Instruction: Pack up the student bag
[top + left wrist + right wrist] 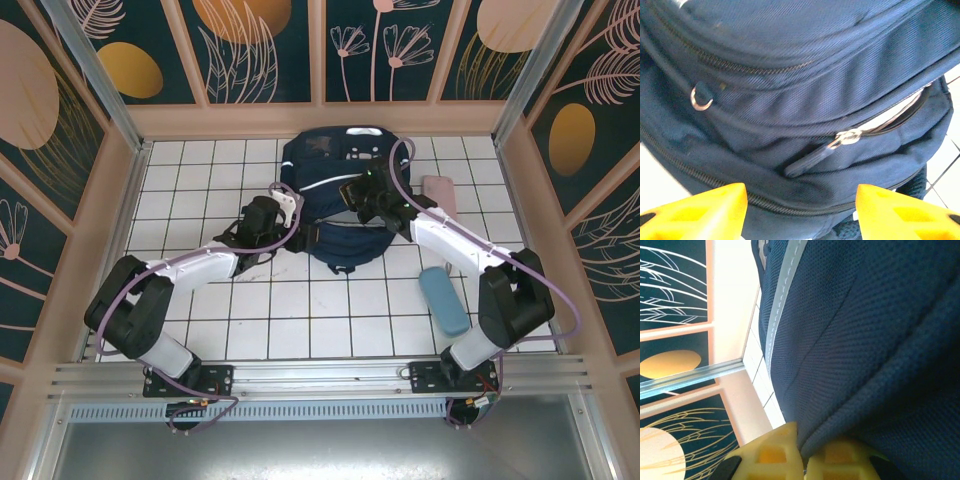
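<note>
Backpack (pixel 322 160) on counter (pixel 300 310), left claw (pixel 801 205) open facing its zipper (pixel 847 136) (pull dangling), right claw (pixel 801 456) closed against its fabric.

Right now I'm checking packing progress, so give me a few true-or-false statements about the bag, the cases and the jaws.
The left jaws stand open, facing the bag. True.
The blue case is inside the bag. False: it lies on the table, right of the bag.
The right jaws are shut on bag fabric. True.
The pink case lies left of the bag. False: it lies to its right.
The left jaws grip the zip pull. False: the pull lies free ahead of them.
</note>
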`<state>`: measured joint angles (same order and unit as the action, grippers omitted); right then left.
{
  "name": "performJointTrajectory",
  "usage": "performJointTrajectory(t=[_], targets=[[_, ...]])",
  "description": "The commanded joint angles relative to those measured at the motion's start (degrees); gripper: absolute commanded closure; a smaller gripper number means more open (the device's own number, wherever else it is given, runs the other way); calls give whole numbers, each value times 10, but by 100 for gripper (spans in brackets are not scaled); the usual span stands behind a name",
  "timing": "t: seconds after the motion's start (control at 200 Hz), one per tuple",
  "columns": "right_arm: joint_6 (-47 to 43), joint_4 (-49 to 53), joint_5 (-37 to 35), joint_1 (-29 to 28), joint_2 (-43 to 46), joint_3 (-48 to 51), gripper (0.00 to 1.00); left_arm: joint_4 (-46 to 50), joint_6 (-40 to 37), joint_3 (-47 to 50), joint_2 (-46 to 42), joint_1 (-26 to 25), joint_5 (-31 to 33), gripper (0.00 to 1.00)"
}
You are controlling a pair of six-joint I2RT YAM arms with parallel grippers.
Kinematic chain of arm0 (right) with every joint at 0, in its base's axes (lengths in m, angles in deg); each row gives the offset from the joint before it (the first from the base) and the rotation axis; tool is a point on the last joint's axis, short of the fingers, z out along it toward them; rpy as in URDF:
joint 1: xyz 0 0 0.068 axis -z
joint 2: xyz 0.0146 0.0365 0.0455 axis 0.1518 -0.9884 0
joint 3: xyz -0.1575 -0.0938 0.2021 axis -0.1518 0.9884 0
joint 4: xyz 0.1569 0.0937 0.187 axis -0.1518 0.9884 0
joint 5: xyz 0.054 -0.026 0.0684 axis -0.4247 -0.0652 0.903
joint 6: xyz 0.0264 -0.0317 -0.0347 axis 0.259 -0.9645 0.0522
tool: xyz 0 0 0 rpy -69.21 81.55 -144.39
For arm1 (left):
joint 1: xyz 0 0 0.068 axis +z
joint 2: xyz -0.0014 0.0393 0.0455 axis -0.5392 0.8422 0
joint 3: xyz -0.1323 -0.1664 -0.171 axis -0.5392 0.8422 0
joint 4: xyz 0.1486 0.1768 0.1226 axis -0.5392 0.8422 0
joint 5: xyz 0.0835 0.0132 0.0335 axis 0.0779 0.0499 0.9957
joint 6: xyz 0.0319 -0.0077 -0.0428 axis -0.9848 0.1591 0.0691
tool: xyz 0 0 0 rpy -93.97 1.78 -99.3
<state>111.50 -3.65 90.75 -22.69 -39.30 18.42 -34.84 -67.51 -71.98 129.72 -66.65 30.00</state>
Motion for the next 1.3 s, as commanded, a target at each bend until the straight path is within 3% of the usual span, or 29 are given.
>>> performJointTrajectory(t=[0.0,0.11,0.255,0.385,0.551,0.691,0.746,0.811,0.971,1.176,1.296], targets=[[-10,-76,71,-4,59,-11,100,-49,-43,24,-27,2,-5,39],[-10,-78,80,-4,71,-12,100,-48,-58,31,-15,5,9,36],[-11,-74,81,-3,85,-12,100,-57,-31,25,4,12,-61,35],[-7,-78,89,-3,88,-9,100,-89,-21,25,11,13,-82,36],[-1,-80,94,-2,86,-5,100,-100,-12,4,34,12,-115,51],[0,-74,87,-2,88,-1,100,-121,-11,8,31,13,-124,77],[1,-72,84,-2,88,0,100,-132,-15,16,23,12,-130,80],[1,-71,82,-3,88,0,100,-149,-19,30,11,13,-154,80],[0,-69,76,-3,88,-1,100,-155,-18,33,11,13,-231,67],[1,-67,73,-3,86,-1,100,-166,-6,36,15,13,-234,59],[2,-67,73,14,87,3,100,-177,5,33,22,13,-240,60]])
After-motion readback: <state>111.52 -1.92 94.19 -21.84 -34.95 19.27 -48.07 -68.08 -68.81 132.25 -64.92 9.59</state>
